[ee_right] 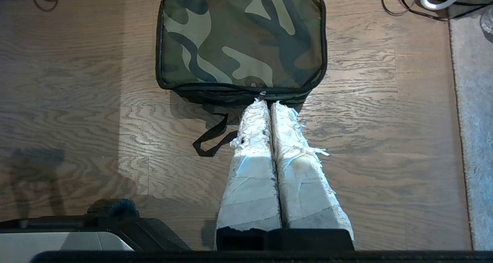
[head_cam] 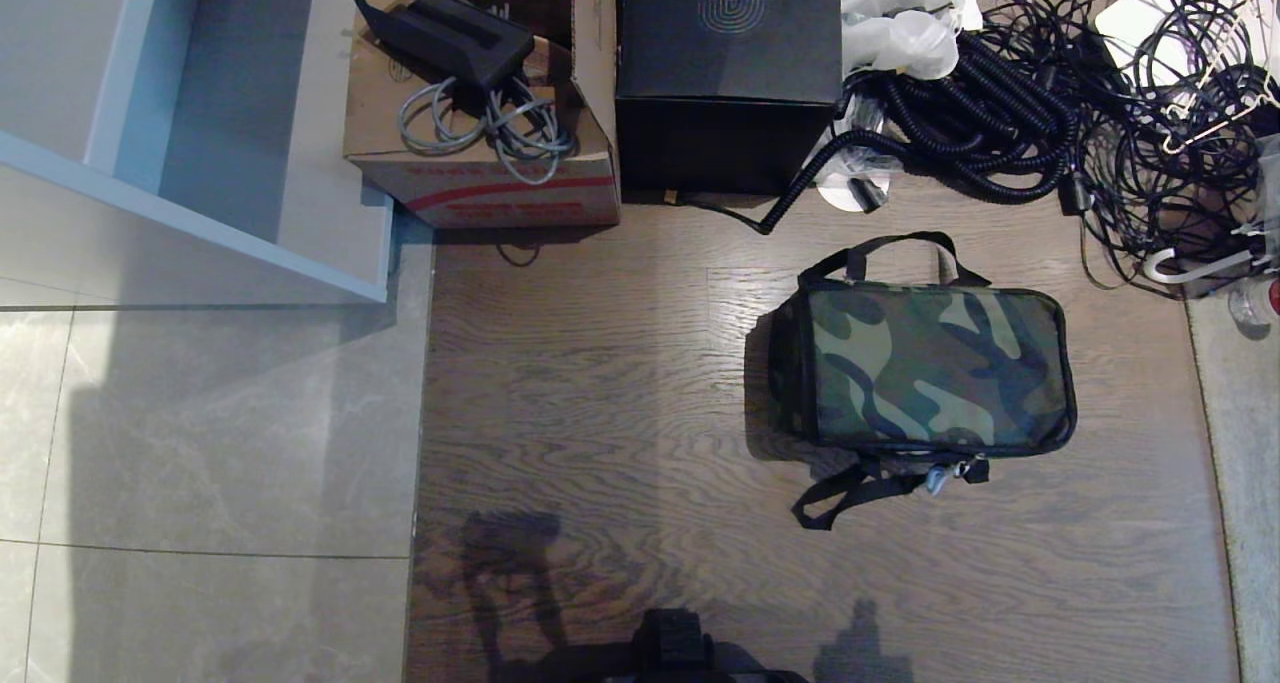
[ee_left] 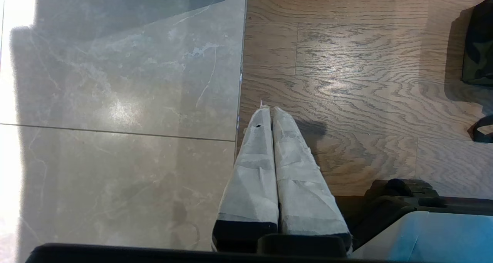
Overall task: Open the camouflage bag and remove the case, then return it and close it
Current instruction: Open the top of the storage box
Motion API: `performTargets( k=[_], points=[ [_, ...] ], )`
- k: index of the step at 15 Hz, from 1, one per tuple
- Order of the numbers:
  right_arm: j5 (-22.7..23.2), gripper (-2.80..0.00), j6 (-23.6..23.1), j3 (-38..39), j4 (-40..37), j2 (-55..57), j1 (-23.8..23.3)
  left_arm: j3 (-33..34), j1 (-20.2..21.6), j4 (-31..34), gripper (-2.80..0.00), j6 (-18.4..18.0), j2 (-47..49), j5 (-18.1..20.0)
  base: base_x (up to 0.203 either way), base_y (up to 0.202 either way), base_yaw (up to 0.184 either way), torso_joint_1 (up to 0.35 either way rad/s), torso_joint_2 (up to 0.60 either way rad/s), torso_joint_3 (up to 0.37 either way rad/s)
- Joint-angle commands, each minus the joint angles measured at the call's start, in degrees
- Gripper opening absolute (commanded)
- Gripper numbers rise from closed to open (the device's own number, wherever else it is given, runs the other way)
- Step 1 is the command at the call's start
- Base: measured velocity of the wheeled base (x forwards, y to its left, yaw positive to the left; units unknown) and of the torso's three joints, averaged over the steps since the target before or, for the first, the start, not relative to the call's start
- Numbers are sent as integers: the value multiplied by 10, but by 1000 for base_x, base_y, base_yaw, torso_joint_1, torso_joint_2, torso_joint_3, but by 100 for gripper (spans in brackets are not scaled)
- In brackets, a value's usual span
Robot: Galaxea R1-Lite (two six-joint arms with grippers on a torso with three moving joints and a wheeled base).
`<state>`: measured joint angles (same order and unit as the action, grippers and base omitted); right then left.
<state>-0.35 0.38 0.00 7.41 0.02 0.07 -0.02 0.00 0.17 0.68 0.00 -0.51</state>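
One camouflage bag, zipped, soft-sided, likely yielding; best taken at zip pull; both arms' fingers pressed together, empty.

Head view looks steeply down, far; wrist views lower, nearer; all share camouflage bag on wood floor.
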Motion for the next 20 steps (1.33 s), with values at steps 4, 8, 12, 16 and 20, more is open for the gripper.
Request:
performTargets(
  k=[4,8,12,16,20],
  points=[
    [0,-280,0,23,1,0,0,0,0,0,-280,-1,0,0,0,0,0,0,0,0],
    [0,-280,0,23,1,0,0,0,0,-1,-280,-2,0,0,0,20,-3,0,0,1],
    [0,-280,0,23,1,0,0,0,0,-1,-280,-2,0,0,0,0,0,0,0,0],
    [0,-280,0,23,1,0,0,0,0,0,-280,-2,0,0,0,0,0,0,0,0],
    [-1,-280,-2,23,1,0,0,0,0,0,-280,-2,0,0,0,0,0,0,0,0]
  ],
)
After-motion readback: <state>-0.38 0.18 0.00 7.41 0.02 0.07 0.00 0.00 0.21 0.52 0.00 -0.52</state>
